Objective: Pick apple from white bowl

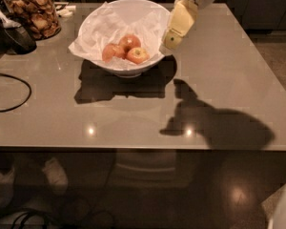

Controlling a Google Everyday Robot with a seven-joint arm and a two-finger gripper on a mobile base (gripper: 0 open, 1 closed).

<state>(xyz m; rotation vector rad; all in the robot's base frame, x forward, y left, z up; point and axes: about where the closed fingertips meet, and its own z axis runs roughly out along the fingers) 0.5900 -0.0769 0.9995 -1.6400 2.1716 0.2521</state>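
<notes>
The white bowl [148,63] stands at the back middle of the grey table, lined with crumpled white paper. Three apples lie in it. The apple [137,55] with a pale patch around its stem is the front right one; two plainer orange-pink apples [109,51] lie beside and behind it. My gripper [171,41], cream coloured under a white arm, hangs down from the top right and hovers over the bowl's right rim, to the right of the apple and apart from it.
A glass jar of brown snacks [33,11] stands at the back left, with a dark scoop-like object [18,35] in front of it. A black cable [9,97] loops on the table's left side. The table's front edge [143,149] runs across the view.
</notes>
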